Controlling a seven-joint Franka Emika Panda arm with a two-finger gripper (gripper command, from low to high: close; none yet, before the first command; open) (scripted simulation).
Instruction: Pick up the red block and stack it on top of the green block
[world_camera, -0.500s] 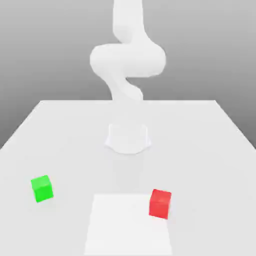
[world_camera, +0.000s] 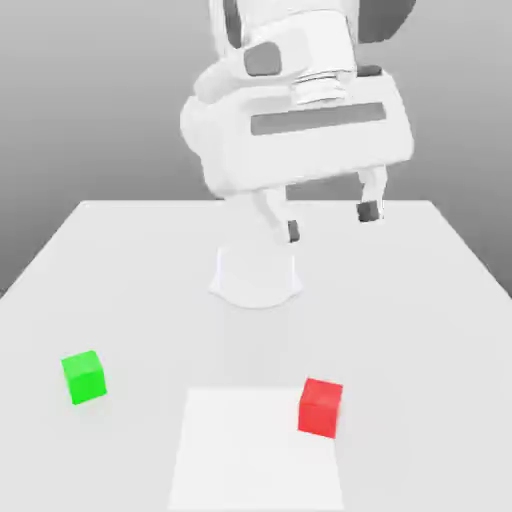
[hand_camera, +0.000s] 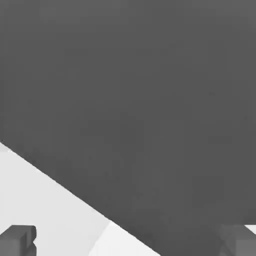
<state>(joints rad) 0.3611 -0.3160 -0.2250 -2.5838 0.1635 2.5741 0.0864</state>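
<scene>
Nearest is the red block (world_camera: 320, 408), resting unheld on the table (world_camera: 430, 310), across the edge of a pale square patch (world_camera: 250, 455) near its far corner on the exterior view's right. It sits slightly turned, so fingers coming down out of line with its faces could catch a corner and twist or shove it. The patch reaches from beneath the red block toward the exterior view's left.

Slightly farther back than the red block, and well apart toward that same left, is the green block (world_camera: 84, 378), upright, bare on top and turned at an angle of its own. A carry that is too low could knock it away; an off-centre or tilted release could let the upper cube slide off.

Beyond the red block, toward the exterior view's left, stands the robot's base (world_camera: 256, 278). Above and behind the red block, well clear of it, hangs the gripper (world_camera: 331, 221), fingers spread with nothing between them. The hand leans, and going down at that slant could bring one finger onto the cube first, so it probably needs levelling.

The table's far edge lies well behind the red block. Around that block there is open surface on every visible side, and the stretch across to the green block is free too.
</scene>
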